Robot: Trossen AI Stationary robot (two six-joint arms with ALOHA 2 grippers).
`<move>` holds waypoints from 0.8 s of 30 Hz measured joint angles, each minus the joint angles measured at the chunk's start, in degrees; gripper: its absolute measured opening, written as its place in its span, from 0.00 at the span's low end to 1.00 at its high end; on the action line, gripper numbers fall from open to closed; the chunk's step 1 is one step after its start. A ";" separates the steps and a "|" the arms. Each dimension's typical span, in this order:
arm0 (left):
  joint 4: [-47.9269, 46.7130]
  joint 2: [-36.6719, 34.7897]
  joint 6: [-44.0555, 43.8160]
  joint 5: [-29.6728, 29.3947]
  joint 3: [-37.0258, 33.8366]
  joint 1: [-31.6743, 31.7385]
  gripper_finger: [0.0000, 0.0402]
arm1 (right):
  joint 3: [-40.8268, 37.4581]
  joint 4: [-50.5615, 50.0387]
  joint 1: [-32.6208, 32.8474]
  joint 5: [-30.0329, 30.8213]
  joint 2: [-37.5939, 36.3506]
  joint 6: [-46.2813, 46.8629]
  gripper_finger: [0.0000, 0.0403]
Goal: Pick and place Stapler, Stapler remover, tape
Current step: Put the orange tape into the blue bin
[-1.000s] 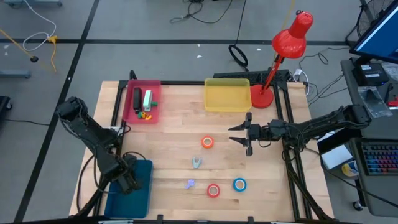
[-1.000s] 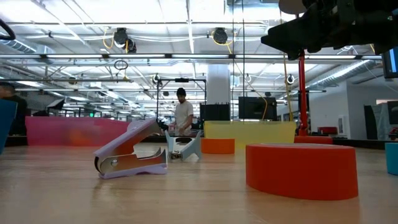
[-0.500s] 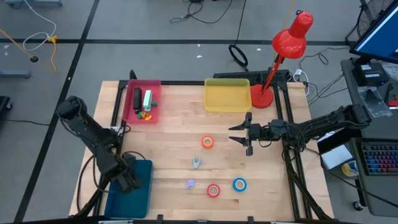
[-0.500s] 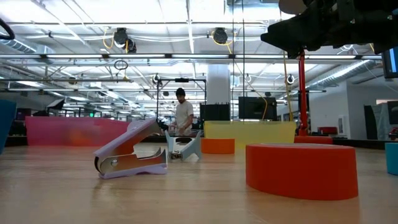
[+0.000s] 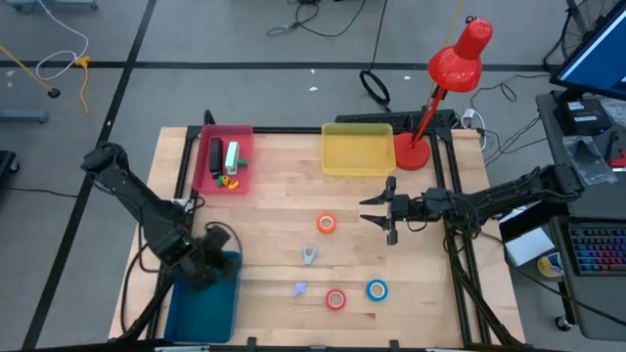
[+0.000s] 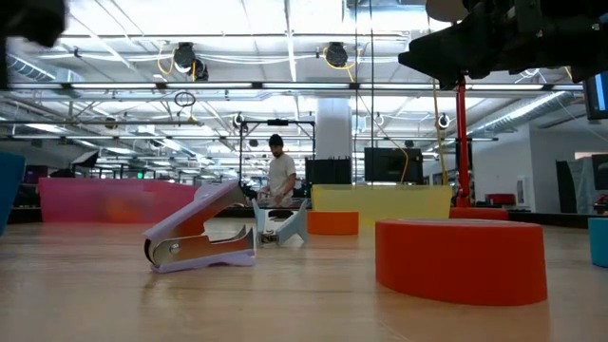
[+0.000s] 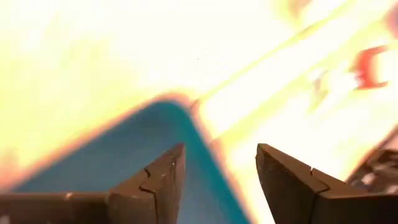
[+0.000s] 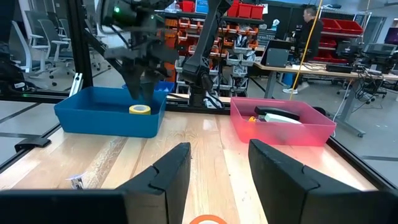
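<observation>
So the left gripper is hanging over the near-table corner of the shallow blue plastic tray at the left front of the wooden table. Its two dark fingers are spread apart with nothing between them. From the right arm's camera you can see a small yellow tape roll lying inside that blue tray, right under the left arm.

The right gripper sits out over the right-middle of the table, pointing toward the left side, fingers parted and holding nothing.

Three more little tape rolls with white cores lie out on the wood: an orange-red one just beside the right gripper's tips, a red one near the front edge, and a blue one just beside it. Two claw-type staple removers are also loose on the table, a pale grey-blue one in the middle and a lavender one closer to the front.

The pink plastic tray at the back left has a dark stapler in it, plus a couple of smaller bits I can't make out. The yellow plastic tray sits at the back centre, with a red desk lamp standing beside it.
</observation>
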 joint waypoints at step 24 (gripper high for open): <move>45.32 19.31 87.87 8.20 4.63 35.96 0.49 | 0.02 -2.36 -0.01 0.02 0.00 -0.56 0.39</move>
